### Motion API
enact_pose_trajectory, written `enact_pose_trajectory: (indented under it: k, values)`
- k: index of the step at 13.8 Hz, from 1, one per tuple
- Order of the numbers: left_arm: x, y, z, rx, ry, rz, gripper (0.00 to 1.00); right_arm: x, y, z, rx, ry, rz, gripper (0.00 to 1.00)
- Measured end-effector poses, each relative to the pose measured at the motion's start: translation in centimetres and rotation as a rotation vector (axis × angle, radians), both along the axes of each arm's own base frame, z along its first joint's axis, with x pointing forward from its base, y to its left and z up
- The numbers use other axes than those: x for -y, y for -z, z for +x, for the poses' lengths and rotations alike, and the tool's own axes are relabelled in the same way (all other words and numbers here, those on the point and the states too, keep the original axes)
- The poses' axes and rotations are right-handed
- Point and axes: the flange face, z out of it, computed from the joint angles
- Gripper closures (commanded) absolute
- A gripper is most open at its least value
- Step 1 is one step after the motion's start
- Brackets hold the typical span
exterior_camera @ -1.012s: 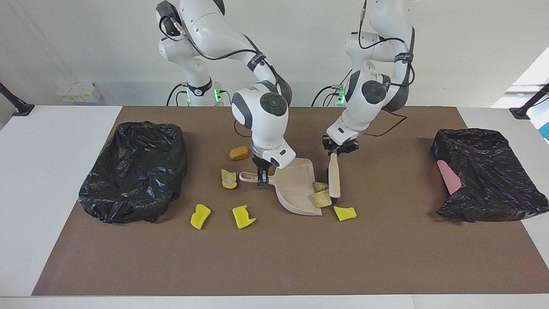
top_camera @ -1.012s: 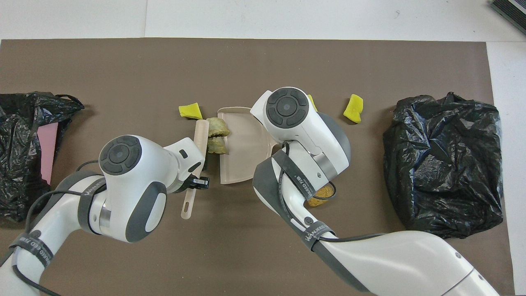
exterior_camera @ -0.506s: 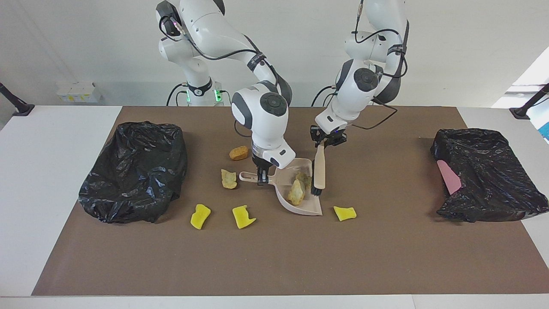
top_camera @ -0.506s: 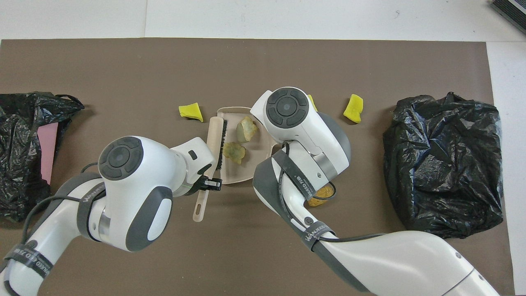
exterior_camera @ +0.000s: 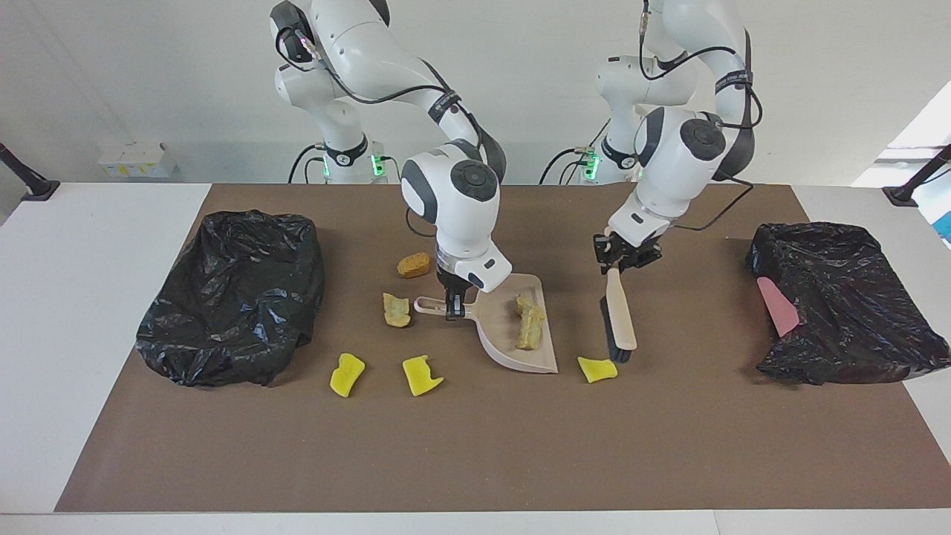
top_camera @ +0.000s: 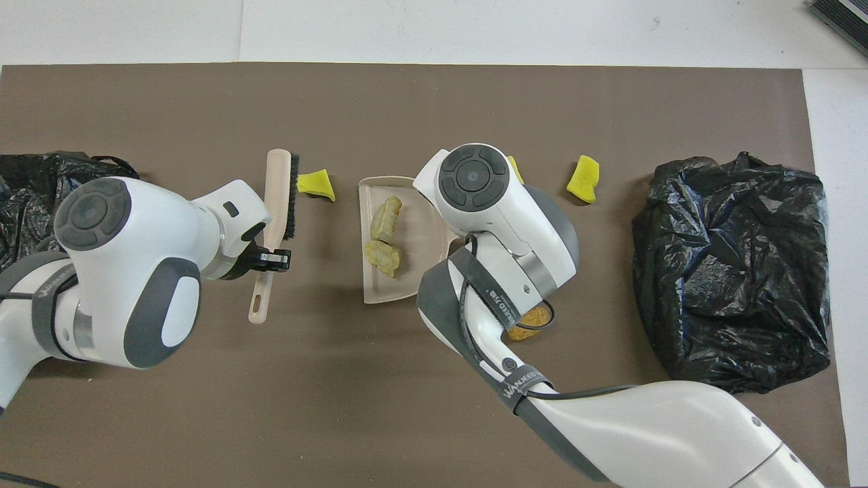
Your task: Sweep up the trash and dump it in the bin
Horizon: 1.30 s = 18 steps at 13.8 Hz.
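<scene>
Two clamped grippers: brush (exterior_camera: 619, 321), dustpan (exterior_camera: 513, 327).

Trash count is 7 chunks: 3 bright yellow, namely one (exterior_camera: 597, 368) beside the brush bristles and two (exterior_camera: 347, 374) (exterior_camera: 421, 375) toward the right arm's end, plus 4 tan or orange-brown, namely two (exterior_camera: 525, 305) (exterior_camera: 530, 331) lying in the dustpan, one (exterior_camera: 396, 309) by the dustpan handle and one (exterior_camera: 414, 264) nearer to the robots. Tools: 1 dustpan (exterior_camera: 509, 342), 1 brush (exterior_camera: 618, 319). Also 2 black bin bags (exterior_camera: 234, 297) (exterior_camera: 847, 301), one at each end of the counter, 1 flat pink piece (exterior_camera: 776, 306) on the bag at the left arm's end, 2 arms.
</scene>
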Motion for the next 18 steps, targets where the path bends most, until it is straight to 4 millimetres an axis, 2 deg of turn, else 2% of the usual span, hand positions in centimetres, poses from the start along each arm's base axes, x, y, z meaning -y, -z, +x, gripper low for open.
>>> enact_pose_trajectory:
  k: [4,6,8,10,12,16,17,18]
  values:
    - [-2.7,3.8,4.6,-0.019,0.078,0.036,1.00,0.1,0.1,-0.1,-0.007,0.005,-0.005,1.00]
    - [-2.7,5.5,5.1,-0.041,0.115,0.036,1.00,0.1,0.2,-0.1,-0.010,0.013,-0.007,1.00]
    - [-1.8,6.3,4.6,-0.060,0.145,0.035,1.00,0.2,0.4,-0.2,-0.013,0.019,-0.009,1.00]
    - [-0.4,7.3,3.1,-0.092,0.191,0.040,1.00,0.2,0.4,-0.2,-0.014,0.021,-0.009,1.00]
    - [1.7,7.6,0.5,-0.115,0.239,0.037,1.00,0.2,0.4,-0.2,-0.014,0.021,-0.009,1.00]
    - [9.0,7.3,-5.3,-0.162,0.234,-0.023,1.00,0.2,0.4,-0.3,-0.014,0.022,-0.010,1.00]
    - [10.5,7.1,-6.2,-0.166,0.204,-0.016,1.00,0.2,0.4,-0.3,-0.014,0.022,-0.010,1.00]
    - [11.3,6.9,-6.6,-0.167,0.181,-0.012,1.00,0.2,0.4,-0.3,-0.014,0.022,-0.010,1.00]
